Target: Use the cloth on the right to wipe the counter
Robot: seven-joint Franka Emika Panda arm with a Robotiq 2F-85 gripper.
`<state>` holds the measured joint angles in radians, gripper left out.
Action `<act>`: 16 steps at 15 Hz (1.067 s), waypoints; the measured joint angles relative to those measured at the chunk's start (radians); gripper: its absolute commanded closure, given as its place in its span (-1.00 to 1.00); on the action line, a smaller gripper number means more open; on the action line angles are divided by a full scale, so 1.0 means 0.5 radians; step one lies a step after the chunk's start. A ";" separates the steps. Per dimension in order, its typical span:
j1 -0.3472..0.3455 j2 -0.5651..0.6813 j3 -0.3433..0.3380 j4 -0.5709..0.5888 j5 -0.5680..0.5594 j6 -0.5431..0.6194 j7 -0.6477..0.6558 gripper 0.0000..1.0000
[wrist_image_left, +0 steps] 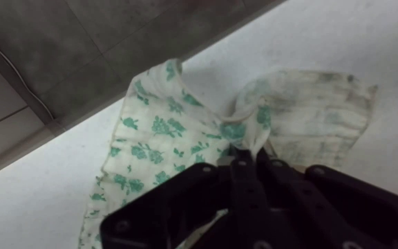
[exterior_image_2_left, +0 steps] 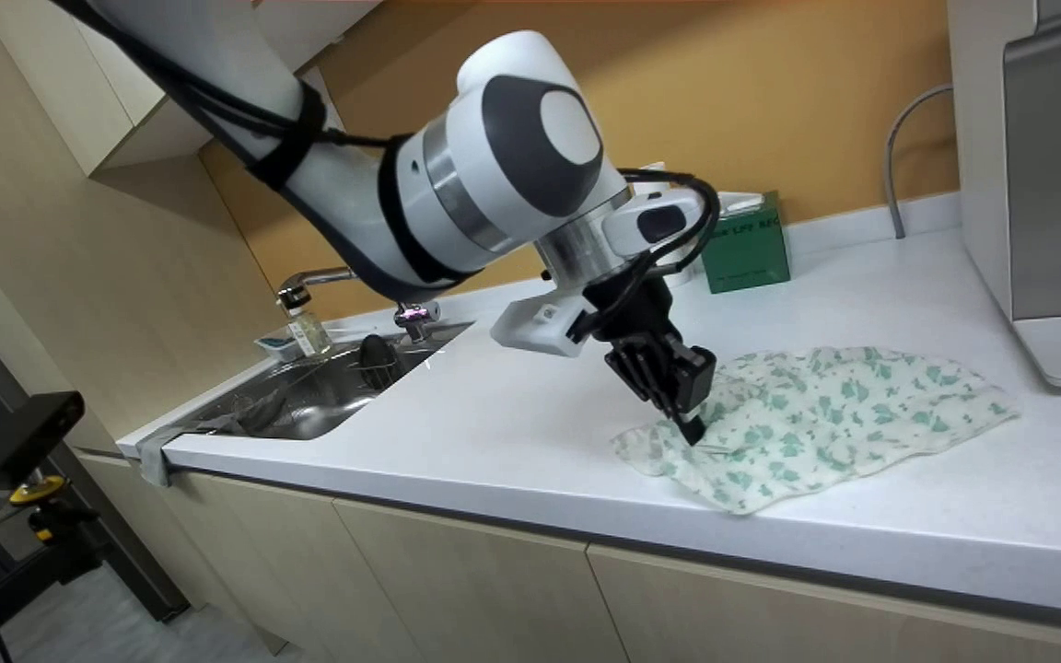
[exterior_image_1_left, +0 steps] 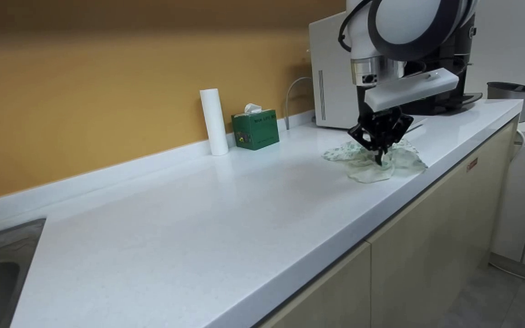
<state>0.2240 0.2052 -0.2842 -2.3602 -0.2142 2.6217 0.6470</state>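
Black gripper [wrist_image_left: 250,155] fills the foreground of the wrist view, its fingers pressed close together on a pinched fold of the cloth [wrist_image_left: 157,138], part of which it hides. The cloth lies rumpled on the counter [exterior_image_1_left: 176,237], near the front edge.

From the left, in an exterior view, a dark stand [exterior_image_2_left: 24,451] is cut off by the frame, and the contents of the sink [exterior_image_2_left: 320,419] are hard to make out. Next, the arm [exterior_image_2_left: 475,184] there covers most of the roll [exterior_image_1_left: 214,123] and part of the green box [exterior_image_2_left: 747,250]. Rightmost, an appliance [exterior_image_2_left: 1060,184] runs out of frame. In an exterior view, a black machine [exterior_image_1_left: 460,45] is half hidden; its kind cannot be told.

White and glossy, the counter carries a faint reflection below the roll. An ochre wall [exterior_image_1_left: 98,100] stands behind, pale cabinets [exterior_image_1_left: 435,228] below, then tiled floor [exterior_image_1_left: 481,296] and a grey bin [exterior_image_1_left: 511,93].
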 measured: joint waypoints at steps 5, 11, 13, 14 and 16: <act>-0.052 -0.063 0.366 -0.064 0.180 0.064 -0.049 0.98; -0.043 0.037 0.574 0.041 0.249 0.188 -0.149 0.98; -0.043 0.137 0.568 0.144 0.222 0.216 -0.177 0.98; -0.043 0.194 0.557 0.205 0.213 0.224 -0.198 0.98; -0.039 0.320 0.522 0.347 0.183 0.227 -0.228 0.98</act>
<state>0.2045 0.3655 -0.0230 -2.1865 -0.1227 2.7352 0.5332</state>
